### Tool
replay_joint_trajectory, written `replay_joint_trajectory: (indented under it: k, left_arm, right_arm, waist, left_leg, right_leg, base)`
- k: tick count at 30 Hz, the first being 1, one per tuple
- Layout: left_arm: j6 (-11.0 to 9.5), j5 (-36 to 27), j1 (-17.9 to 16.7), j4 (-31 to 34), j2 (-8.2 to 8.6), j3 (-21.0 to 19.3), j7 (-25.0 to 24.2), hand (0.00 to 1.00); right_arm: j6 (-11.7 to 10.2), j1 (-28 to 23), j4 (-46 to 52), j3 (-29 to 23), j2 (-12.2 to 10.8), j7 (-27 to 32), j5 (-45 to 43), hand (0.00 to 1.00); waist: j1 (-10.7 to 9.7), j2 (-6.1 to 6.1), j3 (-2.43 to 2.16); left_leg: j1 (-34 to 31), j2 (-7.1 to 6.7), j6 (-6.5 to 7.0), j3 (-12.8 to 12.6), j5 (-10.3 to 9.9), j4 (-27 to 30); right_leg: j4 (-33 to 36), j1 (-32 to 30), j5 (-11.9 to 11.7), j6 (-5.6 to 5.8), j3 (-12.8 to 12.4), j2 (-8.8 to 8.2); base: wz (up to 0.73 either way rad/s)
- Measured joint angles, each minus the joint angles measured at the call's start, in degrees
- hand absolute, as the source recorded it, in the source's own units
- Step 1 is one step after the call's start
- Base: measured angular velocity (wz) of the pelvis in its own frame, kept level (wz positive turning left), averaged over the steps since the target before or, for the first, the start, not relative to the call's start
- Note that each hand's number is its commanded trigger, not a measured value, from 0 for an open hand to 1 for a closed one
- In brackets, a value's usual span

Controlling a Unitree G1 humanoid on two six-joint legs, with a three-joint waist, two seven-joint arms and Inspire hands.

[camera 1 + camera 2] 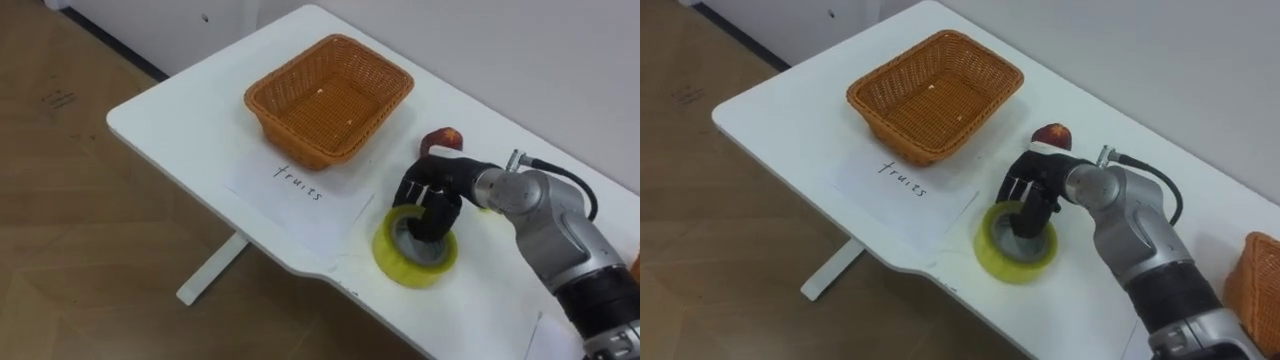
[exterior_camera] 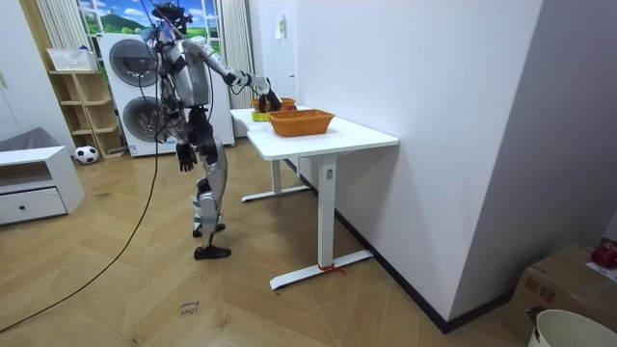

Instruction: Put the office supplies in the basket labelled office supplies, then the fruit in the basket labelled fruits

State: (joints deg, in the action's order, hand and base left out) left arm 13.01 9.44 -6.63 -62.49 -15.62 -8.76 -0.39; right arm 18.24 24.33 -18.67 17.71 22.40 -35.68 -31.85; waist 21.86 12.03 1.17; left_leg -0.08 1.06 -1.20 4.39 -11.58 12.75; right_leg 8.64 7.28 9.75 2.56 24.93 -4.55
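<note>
A yellow tape roll (image 1: pixel 400 262) lies flat near the table's front edge. My right hand (image 1: pixel 432 193) is over its far side, with the dark thumb down in the roll's hole and the other fingers outside its far wall. A red apple (image 1: pixel 441 138) sits on the table just behind the hand, partly hidden by it. The orange wicker basket (image 1: pixel 270 115) stands to the left and farther back with nothing in it. A sheet of paper with a handwritten label (image 1: pixel 298 183) lies in front of the basket. My left hand (image 2: pixel 183 154) hangs at my side in the room view.
A second orange basket (image 1: pixel 1258 275) shows at the right edge of the white table (image 1: pixel 170 120). The table's front edge runs close to the tape roll, with wood floor below. A white wall borders the table's far side.
</note>
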Motion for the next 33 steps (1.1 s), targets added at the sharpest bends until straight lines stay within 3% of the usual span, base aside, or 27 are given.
replay_joint_trajectory:
  k: [5, 9, 11, 14, 16, 21, 26, 33]
  left_arm:
    - [-1.1, -3.3, -1.9, 0.0, 0.05, 0.1, 1.4, 0.0]
    - [-2.7, -3.8, -3.3, 0.0, 1.27, -0.9, 2.6, 0.0]
    - [-3.8, -4.3, -4.1, -0.1, 2.35, -2.5, 2.8, 0.0]
    - [-4.6, -4.5, -4.8, -0.6, 2.71, -3.2, 3.0, 0.0]
    - [-5.2, -5.4, -5.4, -0.6, 3.28, -3.5, 3.8, 0.0]
    - [-6.8, -5.4, -5.3, -0.5, 3.73, -4.0, 4.0, 0.0]
    - [-8.1, -5.5, -5.3, 0.5, 4.84, -4.7, 4.3, 0.0]
    - [-8.2, -6.4, -5.8, 0.6, 5.7, -4.7, 4.1, 0.0]
  right_arm:
    - [-1.3, -1.5, 2.9, -1.2, 0.0, 0.2, 0.4, 1.0]
    - [-2.3, -6.9, 10.1, -4.2, 0.1, -0.2, -1.0, 1.0]
    - [-3.6, -9.2, 12.9, -6.7, 0.1, -0.3, -0.2, 1.0]
    - [-3.9, -10.4, 14.2, -7.9, 0.5, -0.2, 0.0, 1.0]
    - [-3.9, -10.5, 15.7, -8.3, 1.4, -0.2, 0.0, 1.0]
    - [-4.5, -10.9, 21.1, -12.8, 1.5, 1.1, 0.4, 1.0]
    - [-6.2, -10.9, 24.5, -18.5, 1.5, 4.9, -0.3, 1.0]
    - [-6.2, -10.9, 26.6, -21.7, 1.5, 7.8, 0.0, 1.0]
  waist:
    - [-2.3, -0.84, -0.01]
    - [-3.4, -2.04, -0.27]
    - [-5.2, -2.63, -0.13]
    - [-6.4, -3.25, -0.26]
    - [-8.6, -3.82, -0.29]
    - [-11.9, -3.91, -0.36]
    - [-13.2, -4.38, -0.8]
    - [-14.4, -5.29, -1.03]
  left_leg:
    - [-0.1, -0.06, 0.02, -0.1, 0.0, 0.2]
    - [-0.1, -0.07, 0.03, -1.0, 0.0, 0.1]
    - [-0.1, -0.03, 0.03, -1.6, 0.0, 0.0]
    - [0.0, 0.11, 0.04, -2.7, 0.0, -0.1]
    - [0.0, 0.11, 0.05, -3.0, 0.0, -0.2]
    - [0.6, 0.11, 0.05, -3.6, 0.0, -0.3]
    - [1.8, 0.17, 0.13, -4.3, 0.1, -0.7]
    - [2.9, 0.31, 0.34, -5.9, 0.2, -2.0]
  right_leg:
    - [0.0, -0.3, 0.0, 0.0, -1.5, 0.0]
    - [0.0, -0.7, 0.0, 0.0, -3.4, -0.08]
    - [0.0, -1.0, 0.0, 0.0, -4.7, -0.08]
    - [0.0, -1.3, 0.0, 0.0, -6.2, -0.09]
    - [0.0, -1.7, 0.0, 0.0, -7.0, -0.13]
    - [0.2, -1.8, 0.0, -0.02, -7.7, -0.2]
    - [0.6, -1.3, 0.0, -0.05, -7.9, -0.28]
    - [1.2, -1.4, 0.0, -0.05, -9.1, -0.32]
  base:
    - [0.0]
    - [-0.1]
    - [-0.16]
    - [-0.25]
    - [-0.26]
    - [-0.14]
    - [-0.06]
    - [-0.12]
